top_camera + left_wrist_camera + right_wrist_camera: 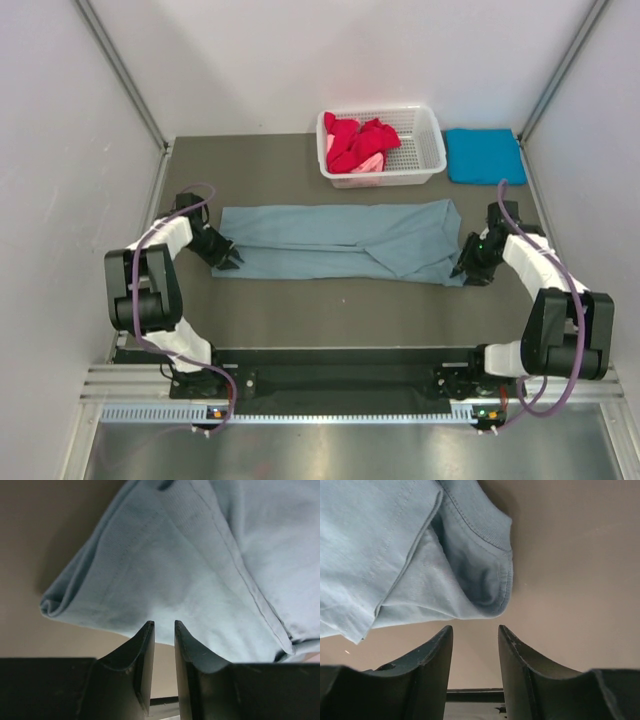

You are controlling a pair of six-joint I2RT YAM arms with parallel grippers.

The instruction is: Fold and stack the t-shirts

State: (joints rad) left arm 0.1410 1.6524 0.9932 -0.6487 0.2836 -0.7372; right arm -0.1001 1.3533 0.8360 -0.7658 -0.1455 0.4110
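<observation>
**Desk editor:** With the dusty grey-blue t-shirt (pixel 340 240) lying as a long band across the desk (pixel 330 320), on the near side of the white lattice basket (pixel 432 150), what does this step want?

**Photographer:** I'd say a lengthwise fold. Each hand should take both layers at its corner, lift evenly and keep the band taut, so that the hems meet square and no crease is dragged in.

**Desk editor:** And the hands?

**Photographer:** The left hand (pixel 228 262), near-left of the basket, has its fingers (pixel 142 645) parted by only a slit. Their tips are at the cloth's hem, and nothing shows between them. The right hand (pixel 462 268), near-right of the basket, is spread wider and empty, just short of the sleeve end.

**Desk editor:** The rest of the laundry?

**Photographer:** The red shirt (pixel 358 140) and a pink one (pixel 368 164) are heaped inside the basket. The turquoise t-shirt (pixel 484 155) lies folded just beside it, on its right.
</observation>
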